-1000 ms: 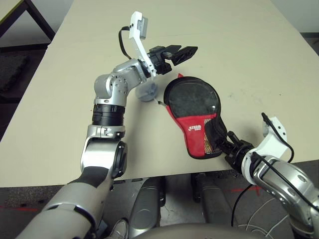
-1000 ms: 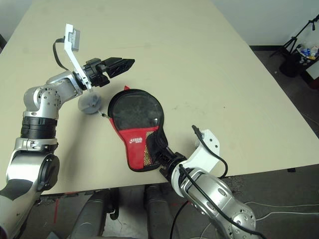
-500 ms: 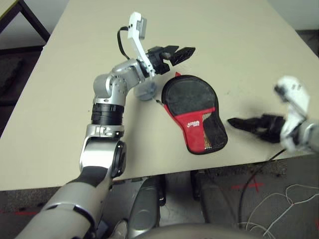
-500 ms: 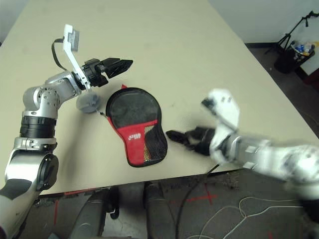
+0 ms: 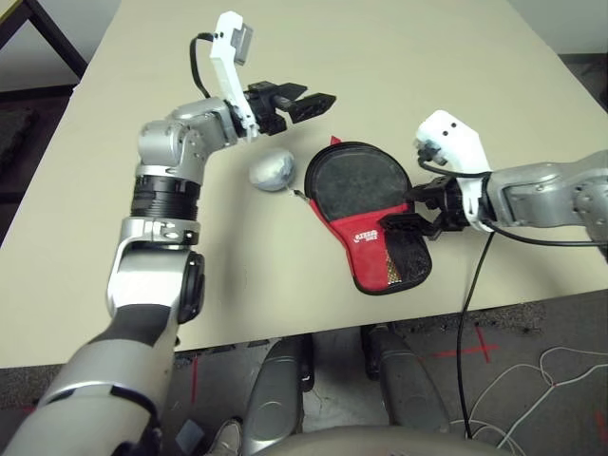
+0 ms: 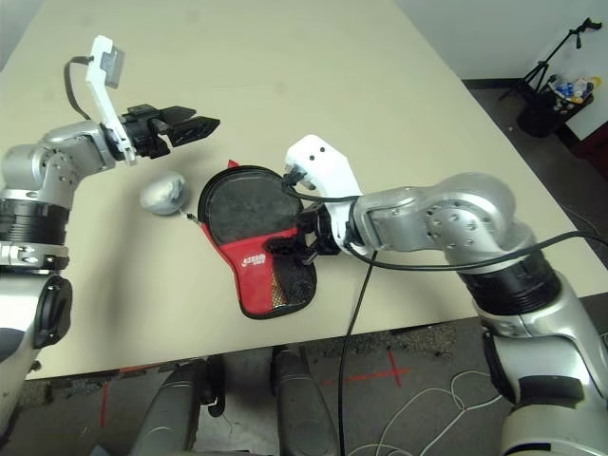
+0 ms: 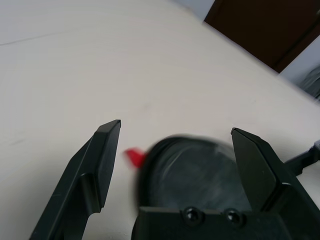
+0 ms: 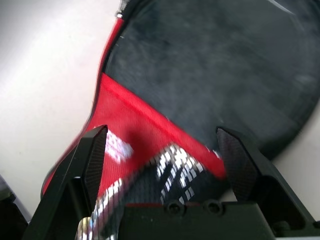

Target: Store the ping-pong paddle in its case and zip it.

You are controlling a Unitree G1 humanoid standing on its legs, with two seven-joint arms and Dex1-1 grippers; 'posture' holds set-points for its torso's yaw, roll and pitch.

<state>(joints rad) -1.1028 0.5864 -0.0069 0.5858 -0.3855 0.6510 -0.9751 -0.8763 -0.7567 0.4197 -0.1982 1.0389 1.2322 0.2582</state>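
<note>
The case (image 5: pixel 366 217), a paddle-shaped black pouch, lies flat on the tabletop (image 5: pixel 456 57) and serves as the landmark; its rounded end points away from the robot and its narrower end toward the robot. A clear window (image 8: pixel 200 75) covers the rounded end, and the round black rubber face of the ping-pong paddle (image 6: pixel 252 204) is visible beneath it. Below the window, the narrower part comprises a red panel (image 5: pixel 369 256) with white lettering (image 5: pixel 367 236) and, on the robot's right, a black mesh patch (image 5: pixel 408 258). A small red tab (image 7: pixel 135 156) projects from the rim at the far end of the case. The right gripper (image 8: pixel 165 132) is positioned over the right side of the case, above the border between window and red panel; its jaws are apart, with nothing clamped between them. The left gripper (image 7: pixel 176 125) is suspended beyond the case, toward its far left; its jaws are likewise apart and empty. The grey-white wad of plastic (image 5: pixel 273 170) rests just left of the case, near the zipper pull (image 5: pixel 298 194) on the left rim. A black cable (image 5: pixel 465 332) hangs from the right arm, to the right of the case.
</note>
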